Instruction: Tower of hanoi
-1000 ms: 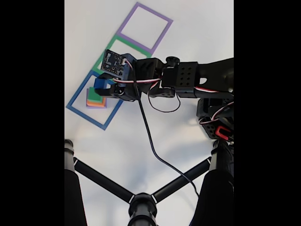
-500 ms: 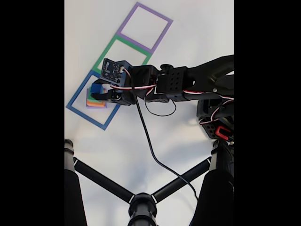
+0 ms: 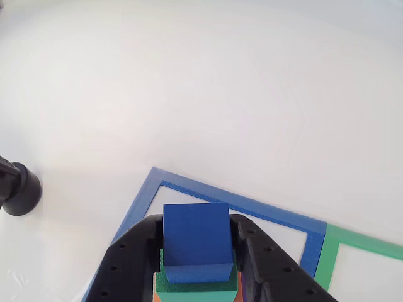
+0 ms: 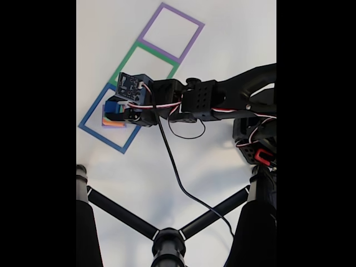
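Because its jaws sit closed against both sides of the blue block [image 3: 195,242], the gripper [image 3: 196,251] looks set to place or lift it atop the green block [image 3: 195,287], inside the blue tape square [image 3: 252,204]

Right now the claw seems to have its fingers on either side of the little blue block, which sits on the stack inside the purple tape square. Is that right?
Not quite: the stack stands in the blue tape square, not the purple one, as the fixed view shows. The rest holds: the gripper has its fingers on either side of the blue block, which sits on the green block.
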Controlling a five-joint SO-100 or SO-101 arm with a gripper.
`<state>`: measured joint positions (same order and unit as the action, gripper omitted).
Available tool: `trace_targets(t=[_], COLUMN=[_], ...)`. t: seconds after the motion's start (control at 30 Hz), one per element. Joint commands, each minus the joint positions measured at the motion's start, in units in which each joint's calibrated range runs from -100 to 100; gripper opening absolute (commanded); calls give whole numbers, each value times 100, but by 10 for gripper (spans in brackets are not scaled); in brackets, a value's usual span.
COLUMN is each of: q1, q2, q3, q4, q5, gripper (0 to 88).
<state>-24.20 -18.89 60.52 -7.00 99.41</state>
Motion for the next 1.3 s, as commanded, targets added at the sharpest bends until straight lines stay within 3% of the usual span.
trace_targets(t=[0.0,0.3,0.5,0.63,0.83,0.97,1.27], q1=[7,75,83,90,167,312,472], q2=[6,22,-314,-563,-611,-619,-683], q3=[-250,-286,-813,-1922,-4439,-5675,-7346], q4=[-186,-243,470,1821,5010,6775,8742], q5=[59,59,59,59,59,59,59], gripper=[116,207,176,137,10,0,0])
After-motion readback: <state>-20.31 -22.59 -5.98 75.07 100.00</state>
